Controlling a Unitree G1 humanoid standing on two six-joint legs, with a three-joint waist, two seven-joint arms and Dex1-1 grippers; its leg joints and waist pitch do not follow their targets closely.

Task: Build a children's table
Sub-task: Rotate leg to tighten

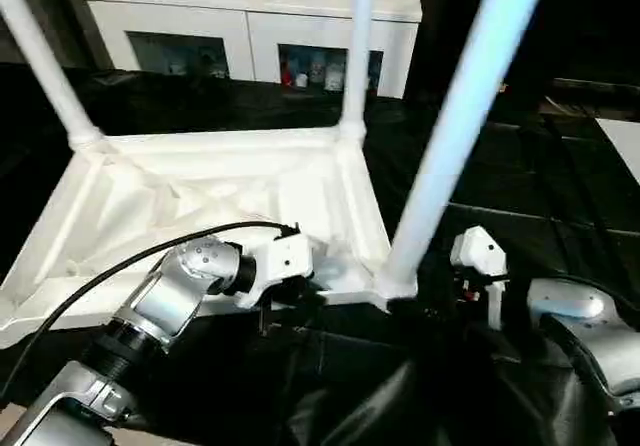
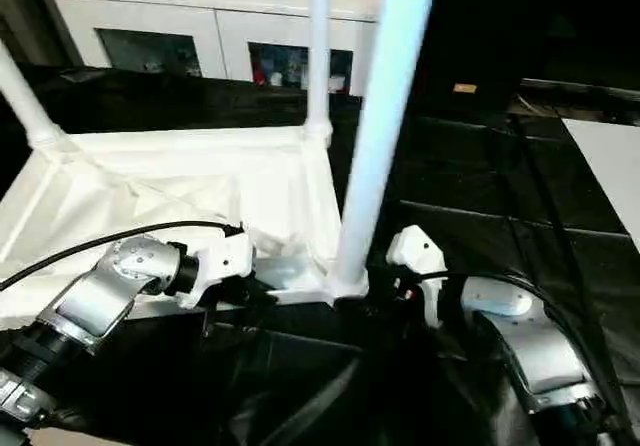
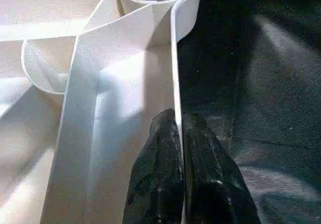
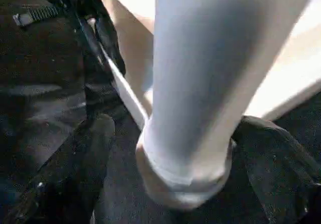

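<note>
On the black table (image 1: 560, 216), tabletop (image 1: 200, 196) lies inverted, three legs seated. Left gripper (image 3: 175, 128) pinches its near rim; right gripper (image 4: 165, 133) stands open astride the near leg (image 1: 450, 136). Risk: unsupported, it may tilt from the socket.

You're looking at the upturned tabletop (image 1: 200, 201) lying on the black-draped desk (image 1: 500, 186), three legs (image 1: 455, 126) standing in its corner sockets. Your left end effector (image 1: 300, 291) is sitting at its near rim, beside the nearest leg.
</note>
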